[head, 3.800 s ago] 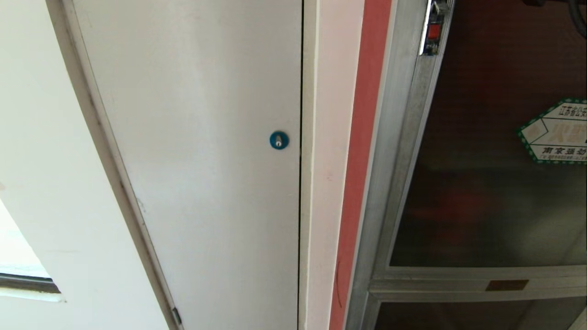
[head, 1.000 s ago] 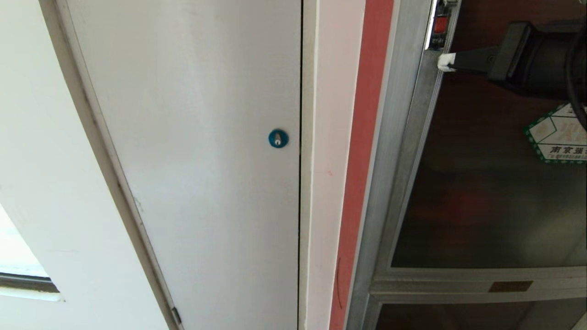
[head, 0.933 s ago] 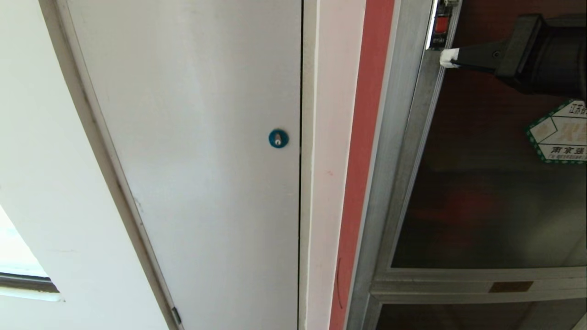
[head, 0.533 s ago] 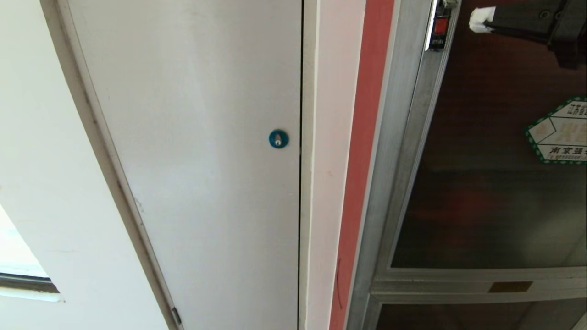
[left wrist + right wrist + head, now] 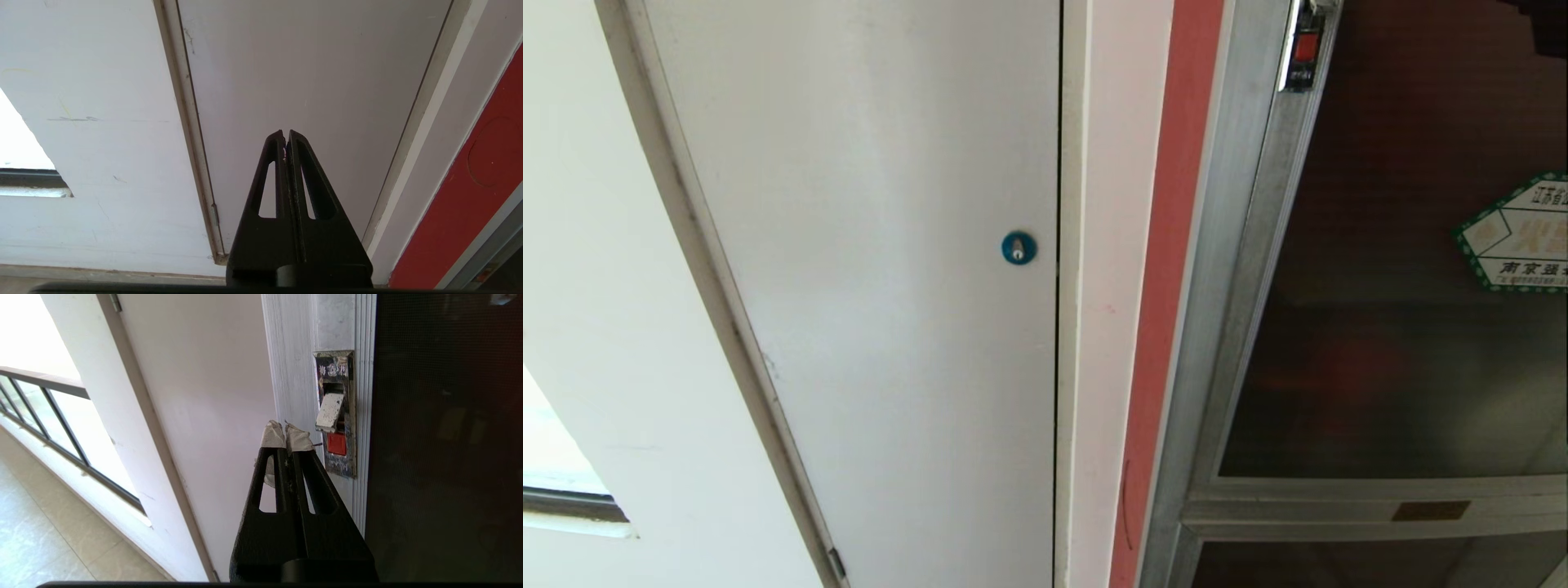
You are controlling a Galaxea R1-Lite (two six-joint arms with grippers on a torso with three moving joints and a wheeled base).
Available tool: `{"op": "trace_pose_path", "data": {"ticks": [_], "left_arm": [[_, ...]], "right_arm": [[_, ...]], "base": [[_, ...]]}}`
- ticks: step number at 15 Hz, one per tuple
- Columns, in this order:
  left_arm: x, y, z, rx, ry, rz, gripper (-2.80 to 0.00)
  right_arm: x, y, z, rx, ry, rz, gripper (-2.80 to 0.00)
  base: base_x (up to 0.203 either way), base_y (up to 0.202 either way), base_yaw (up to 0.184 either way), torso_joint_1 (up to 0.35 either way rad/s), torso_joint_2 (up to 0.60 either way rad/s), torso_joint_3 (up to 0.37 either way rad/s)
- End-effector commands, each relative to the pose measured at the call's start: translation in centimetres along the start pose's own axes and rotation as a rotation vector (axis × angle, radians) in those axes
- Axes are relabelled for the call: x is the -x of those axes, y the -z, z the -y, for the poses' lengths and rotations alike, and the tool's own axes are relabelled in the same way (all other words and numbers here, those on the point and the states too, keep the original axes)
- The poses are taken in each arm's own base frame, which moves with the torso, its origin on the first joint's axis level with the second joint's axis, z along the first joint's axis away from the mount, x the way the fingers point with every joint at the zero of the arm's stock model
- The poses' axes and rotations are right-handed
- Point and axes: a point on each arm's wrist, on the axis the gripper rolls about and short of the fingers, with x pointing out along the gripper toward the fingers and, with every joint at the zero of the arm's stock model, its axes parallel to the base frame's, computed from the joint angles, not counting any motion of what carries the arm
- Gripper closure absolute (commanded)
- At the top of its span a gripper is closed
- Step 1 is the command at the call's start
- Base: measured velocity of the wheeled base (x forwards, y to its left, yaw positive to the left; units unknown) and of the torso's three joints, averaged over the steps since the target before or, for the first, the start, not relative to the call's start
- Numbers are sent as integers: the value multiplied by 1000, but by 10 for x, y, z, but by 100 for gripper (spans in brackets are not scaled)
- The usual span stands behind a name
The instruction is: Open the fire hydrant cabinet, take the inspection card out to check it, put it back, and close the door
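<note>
Right gripper [image 5: 286, 435] pinched closed, empty, just beside door [image 5: 441, 437] latch [image 5: 336, 416]; left gripper [image 5: 286, 136] closed too.

Head camera faces the wall close-up; both wrist cameras look along their jaws; all share the white panel door [image 5: 874, 286].

Brushed metal, tinted glass, painted panel

The door [image 5: 1405, 327] is dark glossy glass in a ribbed, scuffed aluminium frame; its latch [image 5: 336, 416] looks worn and chipped; the white panel door [image 5: 874, 286] is smooth matt paint.
</note>
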Motion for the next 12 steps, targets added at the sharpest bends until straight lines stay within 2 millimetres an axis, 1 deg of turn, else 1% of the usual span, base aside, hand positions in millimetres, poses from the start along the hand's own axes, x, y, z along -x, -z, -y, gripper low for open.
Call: {"op": "trace_pose_path", "data": {"ticks": [1,5,8,10,12], "left_arm": [[0,0,0,0,0,0,0],[0,0,0,0,0,0,0],[0,0,0,0,0,-1,0],[0,0,0,0,0,-1,0],[0,0,0,0,0,0,0]], "right_arm": [[-13,2,3,-3,0,-9,0],[-29,9,8,-6,11,-33,0],[-41,13,16,-6,37,-45,0],[-43,14,23,-4,59,-43,0],[-43,14,24,-5,65,-46,0]], "base": [[0,0,0,0,0,0],[0,0,0,0,0,0],[0,0,0,0,0,0],[0,0,0,0,0,0],[0,0,0,0,0,0]]}}
